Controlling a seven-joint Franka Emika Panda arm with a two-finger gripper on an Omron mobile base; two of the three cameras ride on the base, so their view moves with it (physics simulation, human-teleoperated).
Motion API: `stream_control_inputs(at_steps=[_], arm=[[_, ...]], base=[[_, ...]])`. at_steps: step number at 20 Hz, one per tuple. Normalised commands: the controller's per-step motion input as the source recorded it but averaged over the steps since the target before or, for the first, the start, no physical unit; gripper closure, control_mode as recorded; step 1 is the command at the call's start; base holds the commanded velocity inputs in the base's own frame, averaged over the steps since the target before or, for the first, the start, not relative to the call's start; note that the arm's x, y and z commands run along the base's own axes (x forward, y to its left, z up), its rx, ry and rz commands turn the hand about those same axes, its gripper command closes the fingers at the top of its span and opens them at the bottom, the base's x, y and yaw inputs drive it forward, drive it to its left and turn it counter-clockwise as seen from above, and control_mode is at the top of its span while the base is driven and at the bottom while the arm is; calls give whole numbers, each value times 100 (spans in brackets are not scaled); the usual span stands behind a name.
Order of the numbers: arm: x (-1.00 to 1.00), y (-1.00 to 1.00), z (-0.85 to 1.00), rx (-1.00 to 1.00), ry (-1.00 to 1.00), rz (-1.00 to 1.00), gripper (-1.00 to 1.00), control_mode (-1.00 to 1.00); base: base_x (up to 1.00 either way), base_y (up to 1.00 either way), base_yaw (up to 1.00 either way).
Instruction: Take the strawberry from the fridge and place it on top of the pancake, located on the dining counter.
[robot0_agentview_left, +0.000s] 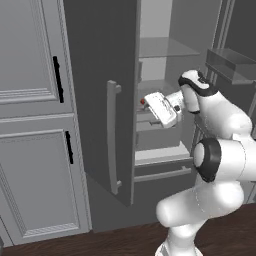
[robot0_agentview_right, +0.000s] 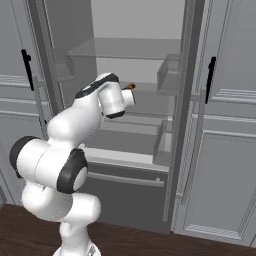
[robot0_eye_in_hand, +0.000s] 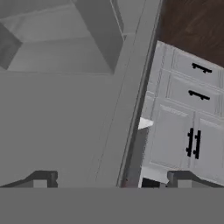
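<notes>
Strawberry (robot0_agentview_left: 143, 102): one red fruit just beyond the hand (robot0_agentview_left: 156, 107), which reaches into the open fridge (robot0_agentview_left: 100, 75), fingers (robot0_eye_in_hand: 41, 179) spread wide, holding nothing.

The fridge (robot0_agentview_right: 150, 145) stands open, its pale inside crossed by glass shelves (robot0_agentview_right: 125, 50), with door bins (robot0_agentview_right: 167, 72) at the right side. The white arm (robot0_agentview_right: 75, 130) rises from the lower left and reaches in over the middle shelf. A small orange-brown item (robot0_agentview_right: 130, 86) lies on that shelf just beyond the wrist, and panelled cabinets (robot0_agentview_right: 225, 125) with black handles (robot0_agentview_right: 211, 72) flank the fridge.
</notes>
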Motion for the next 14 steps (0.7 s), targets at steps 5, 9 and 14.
stream_control_inputs(at_steps=[5, 9, 14], arm=[[79, 93, -37, 3, 0, 25, -100, -100], [-17, 100, -30, 1, 0, -11, -100, -100], [-58, 100, -10, 0, 0, -29, -100, -100]], base=[[0, 0, 0], [0, 0, 0], [0, 0, 0]])
